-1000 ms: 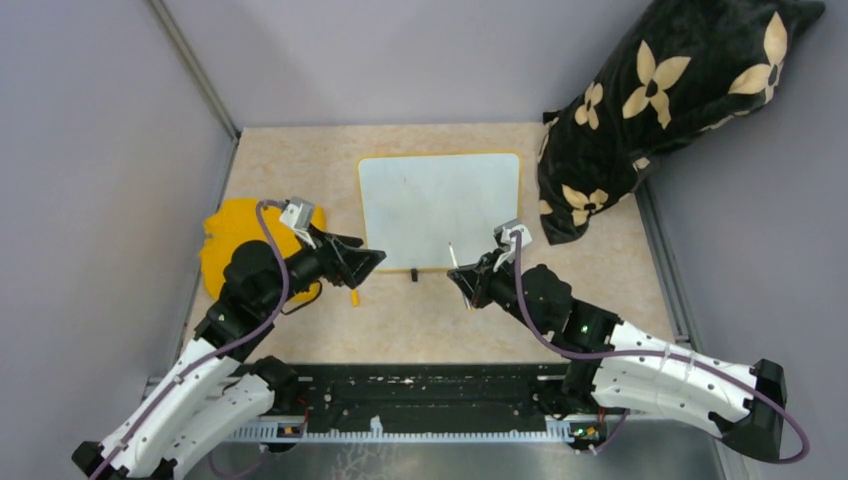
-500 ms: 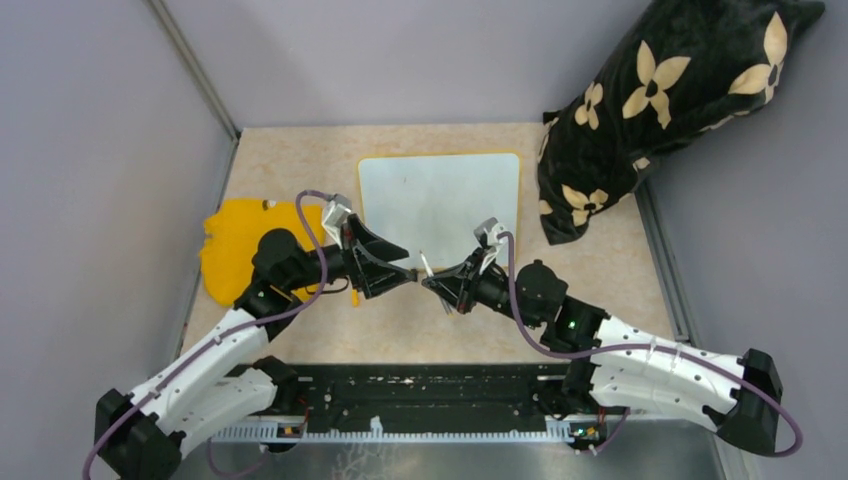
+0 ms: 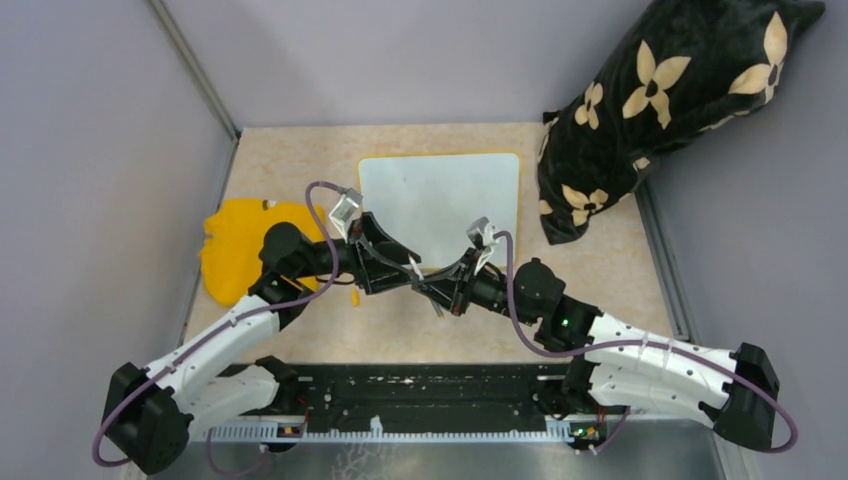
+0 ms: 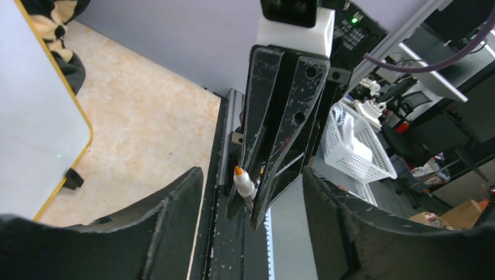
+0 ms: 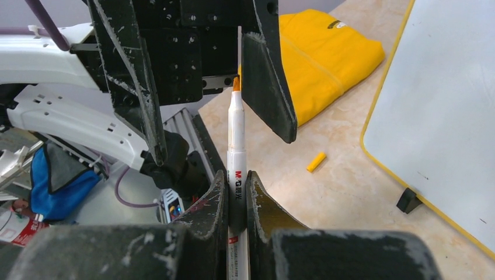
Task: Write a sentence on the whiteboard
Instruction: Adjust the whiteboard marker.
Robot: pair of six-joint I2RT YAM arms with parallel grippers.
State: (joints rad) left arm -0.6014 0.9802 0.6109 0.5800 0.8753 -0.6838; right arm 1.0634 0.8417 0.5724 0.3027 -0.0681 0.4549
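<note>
The whiteboard (image 3: pixel 440 200) lies flat at mid-table, white with a yellow rim; no writing shows on it. My right gripper (image 3: pixel 436 290) (image 5: pixel 236 182) is shut on a white marker (image 5: pixel 236 140) with a bare orange tip (image 4: pixel 238 171). My left gripper (image 3: pixel 406 270) (image 4: pixel 252 201) is open and faces it, just in front of the board's near edge. The marker tip sits between the left fingers (image 5: pixel 268 87) without touching them. The board also shows in the left wrist view (image 4: pixel 29 116) and the right wrist view (image 5: pixel 443 111).
A yellow marker cap (image 3: pixel 354 297) (image 5: pixel 316 161) lies on the table near the board's near left corner. A flat yellow cloth (image 3: pixel 240 245) lies at the left. A black flowered cushion (image 3: pixel 660 100) leans at the back right. Grey walls enclose the table.
Both grippers have come together in front of the board. The left arm swung right from over the yellow cloth, and the right gripper carried the marker left, between the left fingers.
</note>
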